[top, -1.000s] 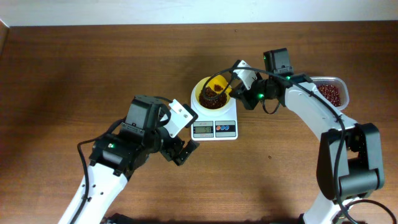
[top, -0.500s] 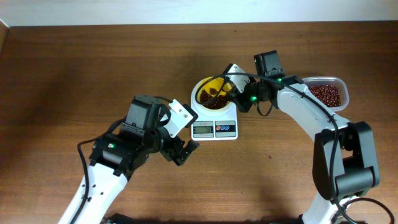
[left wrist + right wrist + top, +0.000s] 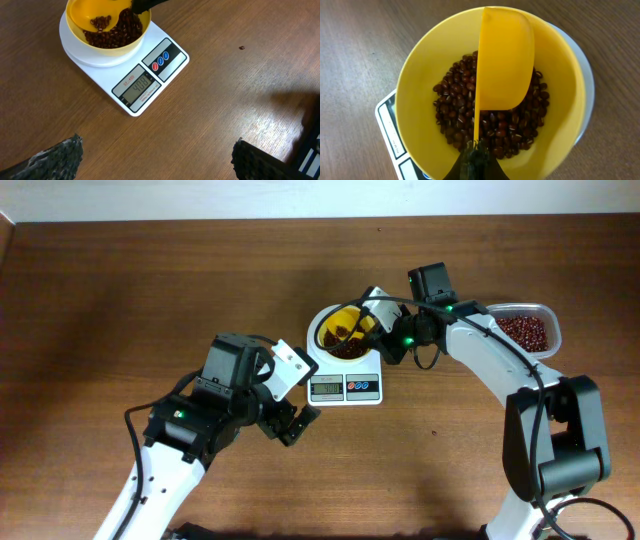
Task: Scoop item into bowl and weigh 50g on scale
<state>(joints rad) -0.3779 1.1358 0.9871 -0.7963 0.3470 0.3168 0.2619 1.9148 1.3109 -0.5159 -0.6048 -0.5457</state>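
The yellow bowl (image 3: 343,332) sits on the white scale (image 3: 345,375) and holds a pile of reddish-brown beans (image 3: 485,120). My right gripper (image 3: 476,152) is shut on the thin handle of a yellow scoop (image 3: 504,60), which is tipped on its side over the bowl (image 3: 420,80), its cup empty. In the left wrist view the bowl (image 3: 107,20), its beans (image 3: 114,34) and the scale (image 3: 150,75) show, with the display reading 408. My left gripper (image 3: 157,160) is open and empty over bare table, near the scale's front-left.
A clear plastic container (image 3: 527,328) with more beans stands at the right, behind my right arm. One stray bean (image 3: 241,48) lies on the table right of the scale.
My right gripper moved slightly left with the scoop over the bowl and tipped it; the beans now lie in the bowl. The left arm has not moved.
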